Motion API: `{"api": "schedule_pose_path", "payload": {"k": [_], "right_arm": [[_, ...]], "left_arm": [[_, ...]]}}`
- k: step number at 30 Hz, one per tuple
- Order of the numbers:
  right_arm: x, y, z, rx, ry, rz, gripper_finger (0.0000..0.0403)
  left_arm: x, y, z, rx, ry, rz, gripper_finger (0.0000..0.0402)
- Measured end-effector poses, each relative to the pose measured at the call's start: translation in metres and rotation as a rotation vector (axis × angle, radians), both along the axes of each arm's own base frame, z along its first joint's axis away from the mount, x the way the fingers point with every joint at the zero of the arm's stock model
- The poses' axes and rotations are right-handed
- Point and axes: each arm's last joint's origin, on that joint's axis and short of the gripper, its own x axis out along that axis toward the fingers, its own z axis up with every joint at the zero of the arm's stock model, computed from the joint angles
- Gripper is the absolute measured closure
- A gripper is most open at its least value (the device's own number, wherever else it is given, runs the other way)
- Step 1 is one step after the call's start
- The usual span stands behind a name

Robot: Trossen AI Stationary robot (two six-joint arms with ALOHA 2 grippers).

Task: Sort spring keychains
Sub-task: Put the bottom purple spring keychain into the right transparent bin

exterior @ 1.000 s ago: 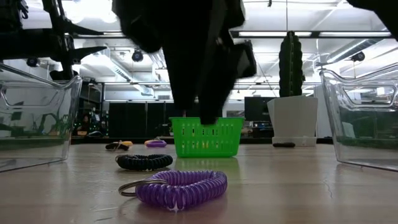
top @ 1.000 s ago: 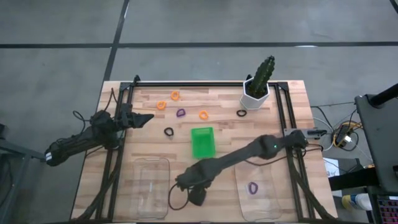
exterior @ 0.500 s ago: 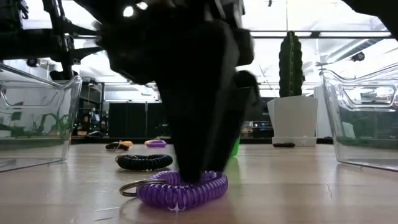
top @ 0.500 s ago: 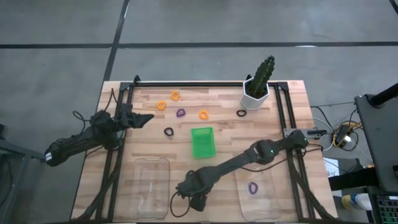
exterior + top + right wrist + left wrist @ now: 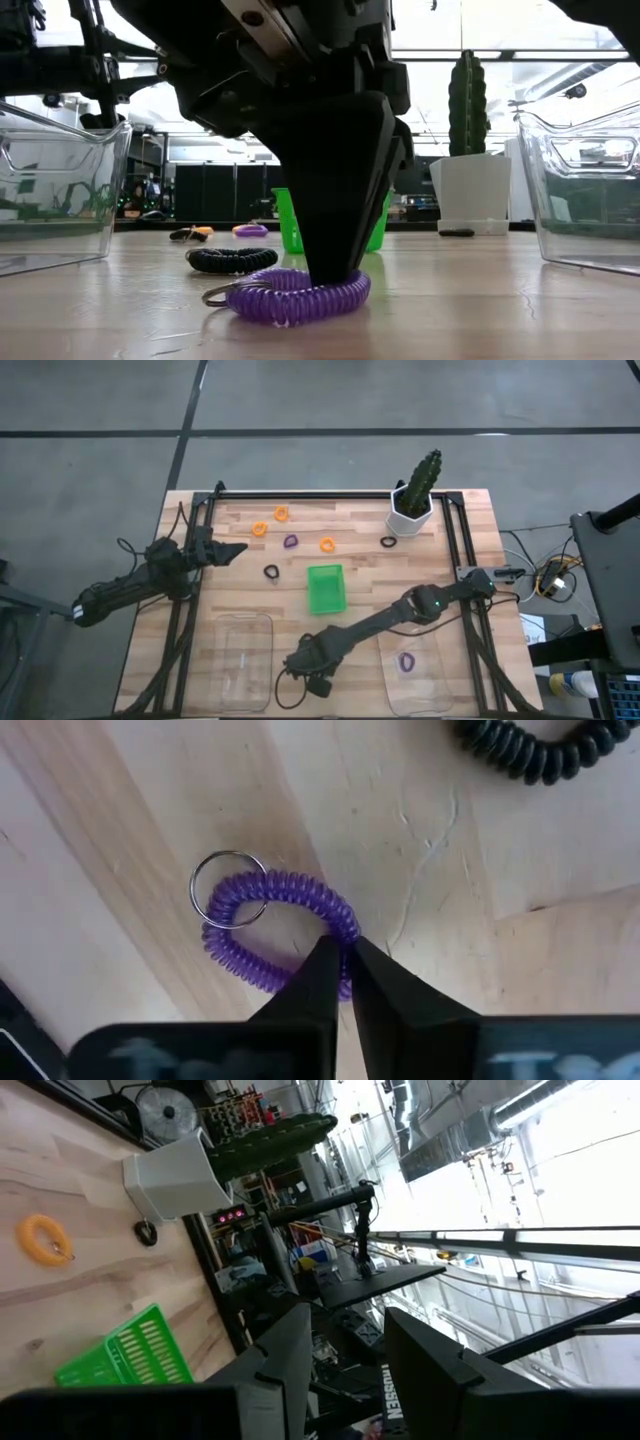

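Note:
My right gripper (image 5: 345,952) stands at the table's near edge between two clear containers, shut on a purple spring keychain (image 5: 298,297) that lies on the wood. A black keychain (image 5: 232,260) lies just behind it. Farther back lie orange keychains (image 5: 282,513) (image 5: 259,529) (image 5: 327,544), a purple one (image 5: 290,542) and black ones (image 5: 271,571) (image 5: 388,542). Another purple keychain (image 5: 407,662) lies in the right container. My left gripper (image 5: 240,547) waits open at the table's left side. My right gripper pinches the purple keychain's coil (image 5: 336,920) between its two fingertips, on the side away from the metal ring (image 5: 228,888). The fingers (image 5: 335,270) come from above, pointing down, across the coil. The keychain lies flat on the table.
A green tray (image 5: 326,588) sits mid-table. Clear containers stand at the near left (image 5: 245,660) and near right (image 5: 415,665). A cactus in a white pot (image 5: 412,510) stands at the far right. A black frame (image 5: 200,560) runs along the table's sides.
My right gripper has come down and a little toward the near edge, onto the purple keychain. The keychain has slid slightly along the table under the fingers.

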Motion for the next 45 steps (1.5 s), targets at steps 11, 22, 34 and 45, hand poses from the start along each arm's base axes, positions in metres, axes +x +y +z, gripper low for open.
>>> {"api": "schedule_pose_path", "payload": {"k": [11,22,34,45], "right_arm": [[-0.041,-0.014,0.137,0.06,-0.173,-0.097,0.0394],[-0.102,-0.017,0.198,-0.026,-0.137,-0.241,0.0394],[-0.151,0.043,0.166,-0.062,0.043,-0.279,0.0394],[-0.217,0.073,0.119,-0.199,0.25,-0.365,0.0394]], "left_arm": [[0.0,0.0,0.0,-0.004,-0.001,0.003,0.028],[0.0,0.0,0.0,-0.002,0.004,0.01,0.028],[0.0,0.001,-0.002,-0.007,0.019,0.012,0.028],[0.001,0.001,-0.004,-0.005,0.039,0.017,0.028]]}}
